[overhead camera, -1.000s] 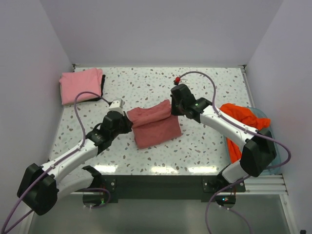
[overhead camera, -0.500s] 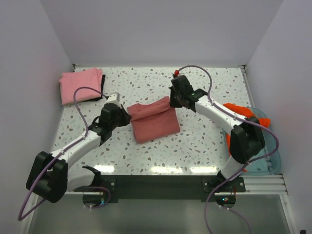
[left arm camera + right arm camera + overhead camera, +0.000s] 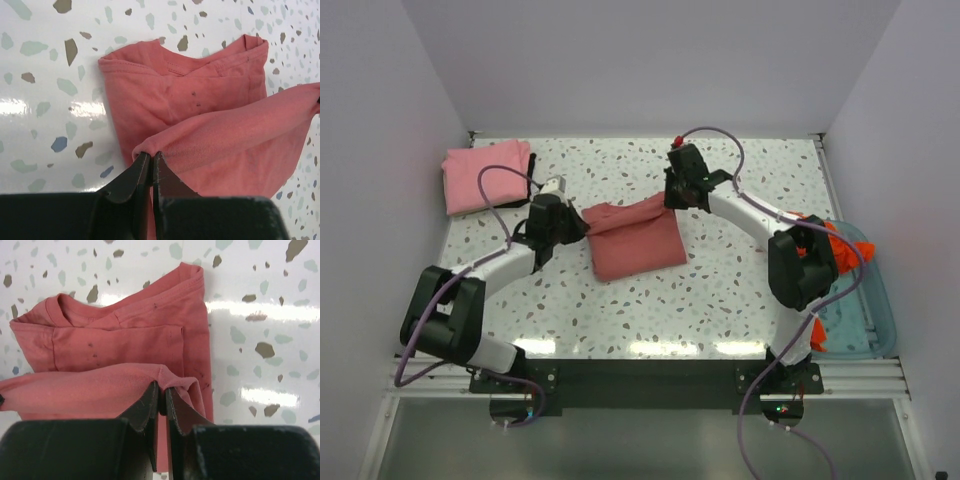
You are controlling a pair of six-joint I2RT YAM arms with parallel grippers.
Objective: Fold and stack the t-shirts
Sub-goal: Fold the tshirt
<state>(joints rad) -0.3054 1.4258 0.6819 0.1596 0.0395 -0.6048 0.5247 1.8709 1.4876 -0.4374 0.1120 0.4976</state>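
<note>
Rose-red t-shirt (image 3: pixel 638 252) spans both — left end effector (image 3: pixel 151 162) and right end effector (image 3: pixel 161 392) each clamp its fold.

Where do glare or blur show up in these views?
Top external: glare patches on the table, near edge. Left wrist: glare left of the red shirt, itself sharp. Right wrist: glare bands right of the shirt.
</note>
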